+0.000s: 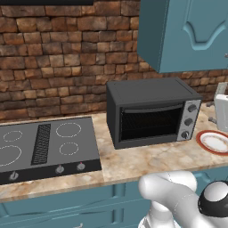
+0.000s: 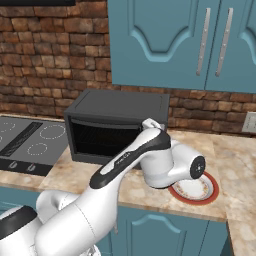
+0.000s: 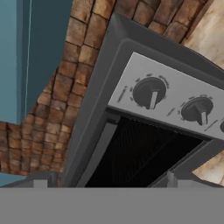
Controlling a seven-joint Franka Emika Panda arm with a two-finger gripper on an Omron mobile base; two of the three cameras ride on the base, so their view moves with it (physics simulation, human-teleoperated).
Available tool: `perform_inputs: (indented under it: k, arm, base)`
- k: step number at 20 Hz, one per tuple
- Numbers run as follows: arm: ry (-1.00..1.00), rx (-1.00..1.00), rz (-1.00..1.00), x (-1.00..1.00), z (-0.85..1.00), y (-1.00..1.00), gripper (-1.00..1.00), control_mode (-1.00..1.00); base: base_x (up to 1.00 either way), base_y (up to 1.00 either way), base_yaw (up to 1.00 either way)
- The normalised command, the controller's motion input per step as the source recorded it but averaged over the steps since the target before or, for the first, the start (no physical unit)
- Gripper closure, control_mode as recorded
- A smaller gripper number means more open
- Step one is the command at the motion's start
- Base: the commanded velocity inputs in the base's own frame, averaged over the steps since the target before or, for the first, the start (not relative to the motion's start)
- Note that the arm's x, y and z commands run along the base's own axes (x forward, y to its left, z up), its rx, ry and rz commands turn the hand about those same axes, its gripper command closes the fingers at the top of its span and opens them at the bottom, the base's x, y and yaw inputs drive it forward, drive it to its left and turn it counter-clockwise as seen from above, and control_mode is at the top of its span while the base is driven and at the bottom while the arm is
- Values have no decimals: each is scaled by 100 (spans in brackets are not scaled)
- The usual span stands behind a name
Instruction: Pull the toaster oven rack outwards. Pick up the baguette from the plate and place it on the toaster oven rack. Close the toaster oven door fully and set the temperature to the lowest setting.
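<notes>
The dark grey toaster oven (image 1: pixel 149 113) stands on the marble counter, its door (image 1: pixel 151 124) upright against the front with the bar handle along its top edge. In the hand view my gripper (image 3: pixel 107 183) hovers close before the oven's silver knob panel, fingertips (image 3: pixel 39 181) set wide apart, open and holding nothing. The top knob (image 3: pixel 149 92) and the middle knob (image 3: pixel 197 110) lie just ahead. The red-rimmed white plate (image 1: pixel 213 141) sits right of the oven with a bare white middle. The baguette is hidden. The rack is faintly visible through the dark glass. My arm (image 2: pixel 125 160) reaches to the oven's right front corner.
A flat black cooktop (image 1: pixel 44 147) lies left of the oven. My gripper's white hand shows behind the plate at the far right. Blue wall cabinets (image 1: pixel 187 31) hang above the oven, against a brick wall. The plate (image 2: pixel 202 190) is half covered by my arm.
</notes>
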Motion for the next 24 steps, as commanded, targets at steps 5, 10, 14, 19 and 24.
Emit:
perform_inputs:
  k: [5, 10, 14, 19, 24]
  arm:
    - [0, 3, -3, 23, -6, 6, -100, -100]
    - [0, 15, 0, 25, -11, 0, -100, -100]
    - [0, 14, 0, 24, -17, -5, -100, -100]
    - [0, 7, 0, 30, -8, -19, -100, -100]
    - [0, 1, 0, 30, -3, -11, -100, -100]
  base:
    - [0, 0, 0]
    - [0, 0, 0]
    - [0, 0, 0]
    - [0, 0, 0]
    - [0, 0, 0]
